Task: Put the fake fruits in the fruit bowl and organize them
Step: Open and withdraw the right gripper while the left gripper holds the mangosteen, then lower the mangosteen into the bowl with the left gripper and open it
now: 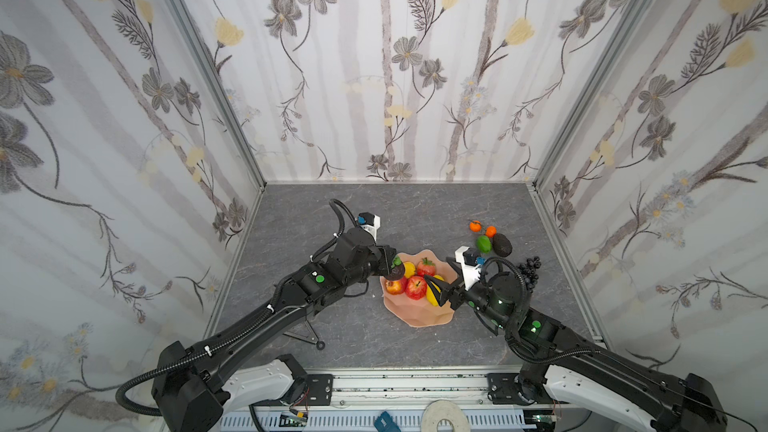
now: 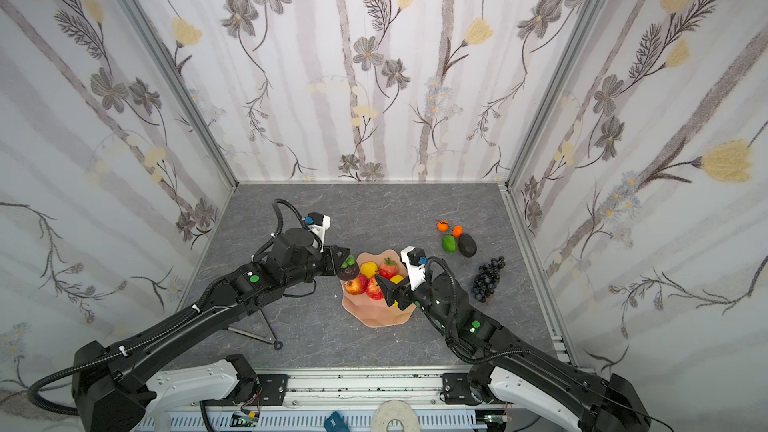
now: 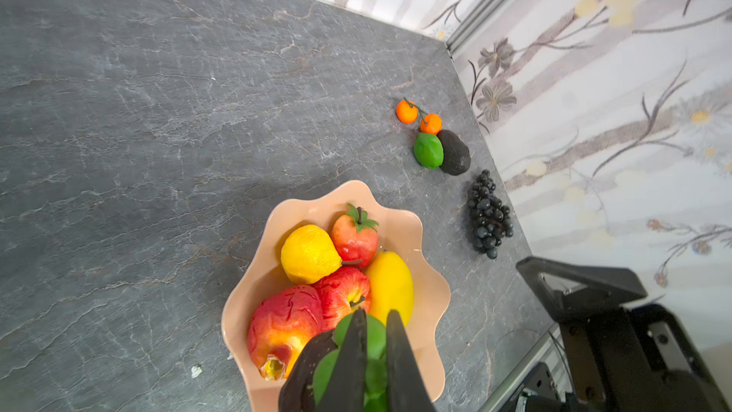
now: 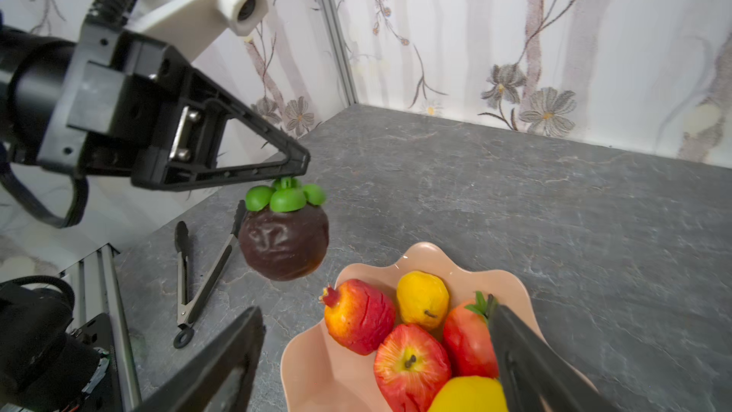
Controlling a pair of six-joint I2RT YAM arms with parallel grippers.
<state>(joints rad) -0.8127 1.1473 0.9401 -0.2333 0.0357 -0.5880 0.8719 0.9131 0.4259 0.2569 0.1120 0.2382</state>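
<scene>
The peach fruit bowl (image 1: pixel 415 315) (image 2: pixel 374 315) (image 3: pixel 433 287) (image 4: pixel 317 370) holds a red apple, a pomegranate, a lemon (image 4: pixel 422 299), a tomato (image 3: pixel 354 237) and a yellow mango (image 3: pixel 390 283). My left gripper (image 1: pixel 392 261) (image 2: pixel 347 261) (image 3: pixel 376 313) is shut on the green cap of a dark round fake fruit (image 4: pixel 283 245) (image 1: pixel 397 273), which hangs just above the bowl's left rim. My right gripper (image 1: pixel 434 290) (image 2: pixel 384 290) (image 4: pixel 374 311) hovers open over the bowl's right side, holding nothing. On the table at back right lie two oranges (image 1: pixel 476 226), a lime (image 1: pixel 483 243), an avocado (image 1: pixel 502 244) and grapes (image 1: pixel 530 270).
Metal tongs (image 1: pixel 305 334) (image 4: pixel 198 279) lie on the grey table left of the bowl, under my left arm. Patterned walls close in the table on three sides. A metal rail (image 1: pixel 415 384) runs along the front edge.
</scene>
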